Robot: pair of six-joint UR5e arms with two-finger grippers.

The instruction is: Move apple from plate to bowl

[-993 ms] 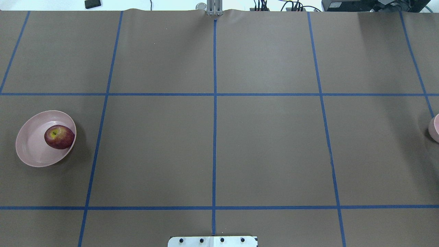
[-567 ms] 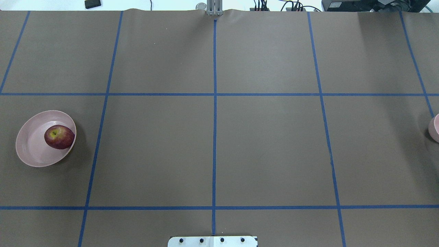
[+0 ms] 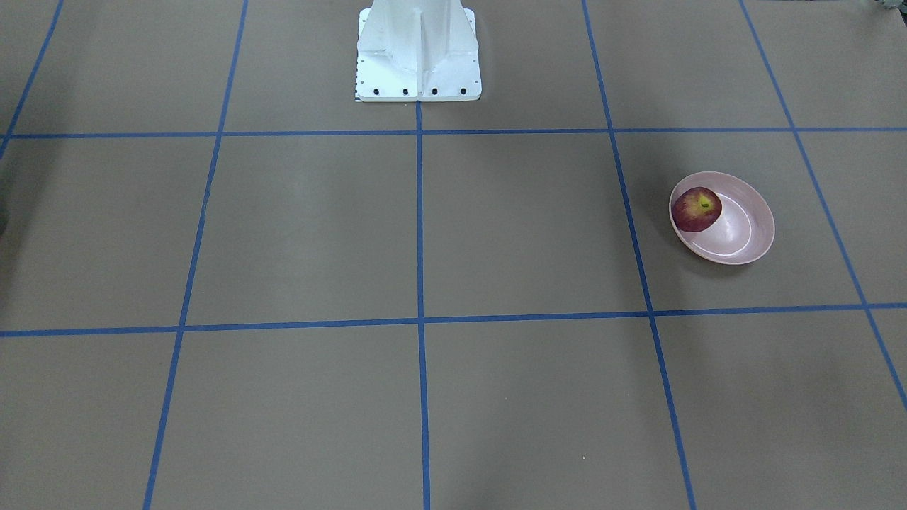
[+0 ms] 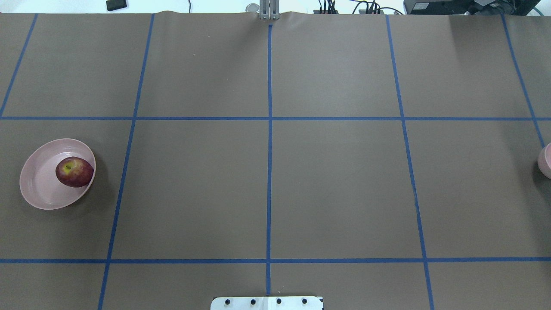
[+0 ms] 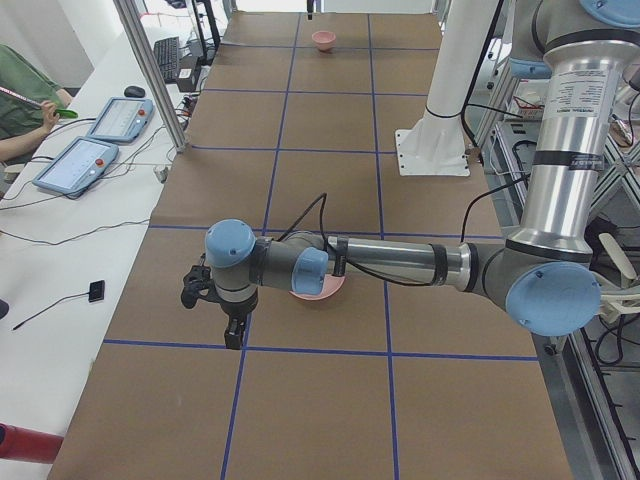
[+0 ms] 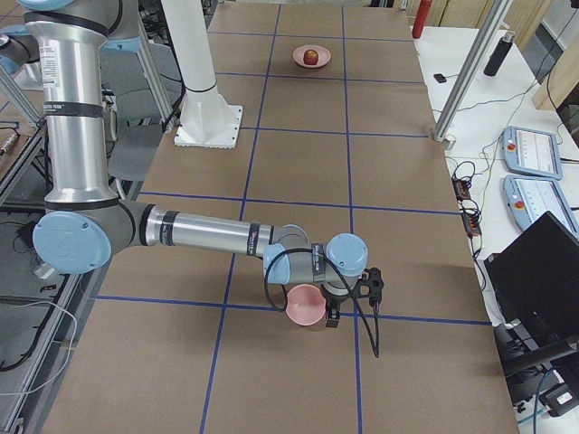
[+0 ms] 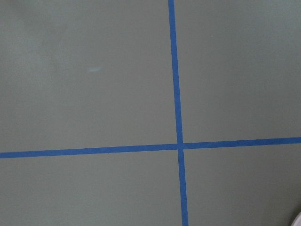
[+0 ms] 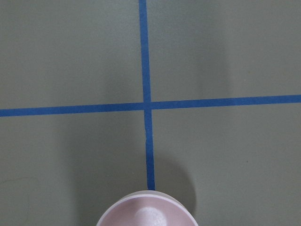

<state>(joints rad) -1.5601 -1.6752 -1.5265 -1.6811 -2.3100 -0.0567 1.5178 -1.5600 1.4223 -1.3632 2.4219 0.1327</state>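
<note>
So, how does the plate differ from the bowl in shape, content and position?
The plate is wide and shallow; the bowl is smaller and deeper. The plate holds the apple; the bowl looks empty. The plate sits on the robot's left side, the bowl far on its right. Both are round and pale pink.

We log a brown table [image 4: 335, 181] with blue tape grid [image 4: 269, 172]; plate [image 4: 41, 191] sits beside left gripper [image 5: 232, 336], bowl [image 6: 305, 306] beside right gripper [image 6: 332, 316].

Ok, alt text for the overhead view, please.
A red apple sits in a pale-pink plate at the left of a brown, blue-gridded table, toward the plate's right rim. Only a sliver of the pink bowl shows at the far right edge. No arms visible.
</note>
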